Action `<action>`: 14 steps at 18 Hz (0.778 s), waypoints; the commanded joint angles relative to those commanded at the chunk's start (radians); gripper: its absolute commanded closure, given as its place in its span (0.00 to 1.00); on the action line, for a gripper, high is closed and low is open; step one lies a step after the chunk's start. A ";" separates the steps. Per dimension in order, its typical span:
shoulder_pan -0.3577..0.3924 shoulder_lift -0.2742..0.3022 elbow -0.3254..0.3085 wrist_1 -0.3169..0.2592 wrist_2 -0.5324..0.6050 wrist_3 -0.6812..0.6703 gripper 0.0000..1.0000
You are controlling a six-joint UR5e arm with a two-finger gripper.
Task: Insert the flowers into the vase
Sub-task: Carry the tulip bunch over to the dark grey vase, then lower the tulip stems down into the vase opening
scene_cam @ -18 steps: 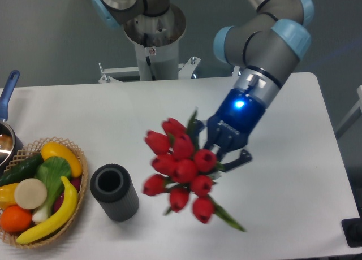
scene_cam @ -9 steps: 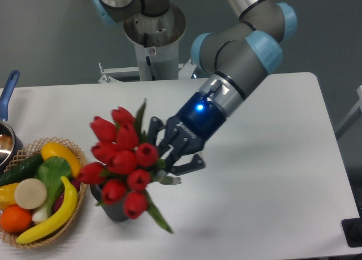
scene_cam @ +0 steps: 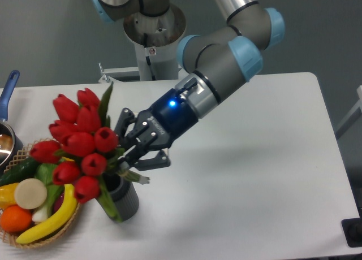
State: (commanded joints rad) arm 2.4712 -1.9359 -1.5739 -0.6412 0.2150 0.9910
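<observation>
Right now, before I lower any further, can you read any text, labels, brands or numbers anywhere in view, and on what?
None can be read.
Hand: faint pale marks on its dark body, too blurred to read.
Arm base: a small red and white sticker, too small to read.
Flowers, vase, basket: no writing shows.

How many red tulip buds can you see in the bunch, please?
10 visible on the flowers, held by the hand above the vase: two top, five middle, three lower, overlapping the basket. More may be hidden.
</observation>
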 joint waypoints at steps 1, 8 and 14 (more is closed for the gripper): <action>-0.003 -0.006 -0.002 0.000 -0.015 -0.003 0.78; -0.034 -0.031 -0.034 -0.002 -0.057 -0.005 0.78; -0.049 -0.051 -0.054 -0.002 -0.063 -0.005 0.78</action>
State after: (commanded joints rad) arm 2.4222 -1.9865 -1.6276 -0.6427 0.1519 0.9863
